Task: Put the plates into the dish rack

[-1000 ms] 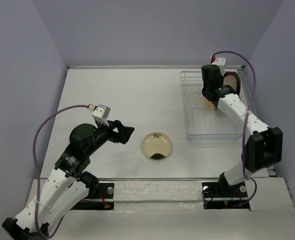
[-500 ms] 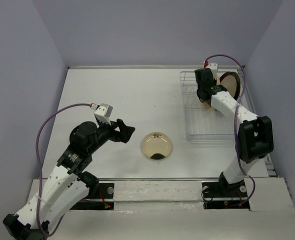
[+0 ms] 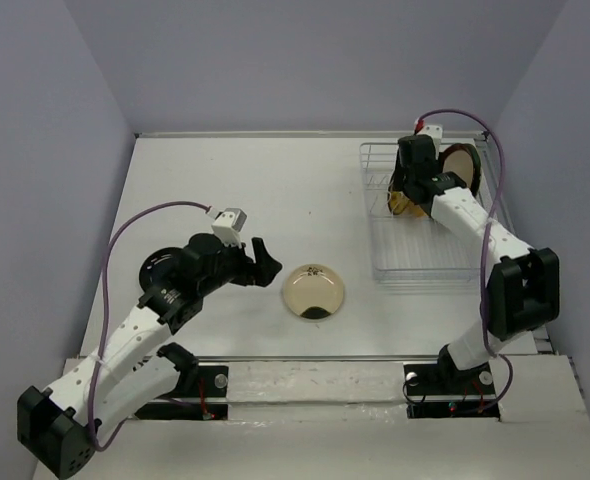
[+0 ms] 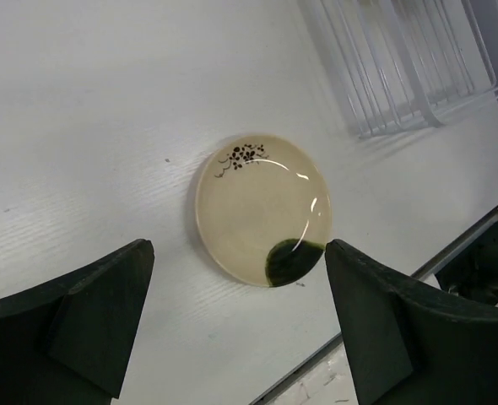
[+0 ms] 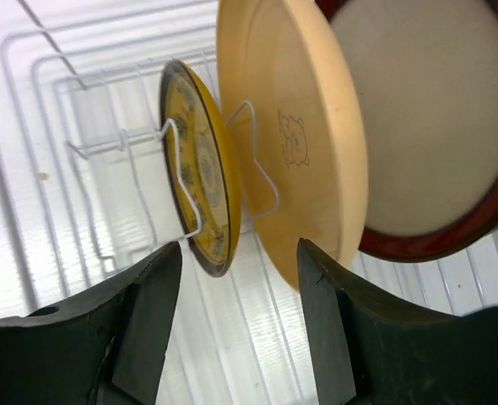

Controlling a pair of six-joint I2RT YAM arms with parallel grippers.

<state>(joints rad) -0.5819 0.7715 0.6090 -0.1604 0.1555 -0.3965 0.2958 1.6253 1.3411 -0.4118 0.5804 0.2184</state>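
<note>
A cream plate with a dark spot (image 3: 313,291) (image 4: 262,209) lies flat on the table. My left gripper (image 3: 265,262) (image 4: 236,274) hovers just to its left, open, the plate showing between its fingers below. In the dish rack (image 3: 425,255) (image 5: 63,101) three plates stand on edge: a small dark brown-and-gold plate (image 5: 200,190) (image 3: 405,203), an orange-yellow plate (image 5: 291,126) and a red-rimmed beige plate (image 5: 435,126) (image 3: 463,165). My right gripper (image 3: 407,190) (image 5: 239,261) is open over the rack, its fingers either side of the small plate's lower edge, not touching it.
The rack sits at the table's far right, near the right wall (image 3: 565,150). Its front slots toward me hold nothing. A metal rail (image 3: 315,365) runs along the near table edge by the arm bases.
My right gripper has opened and let go of the small patterned plate, which now stands in the rack. My left arm has moved right, closer to the cream plate.
</note>
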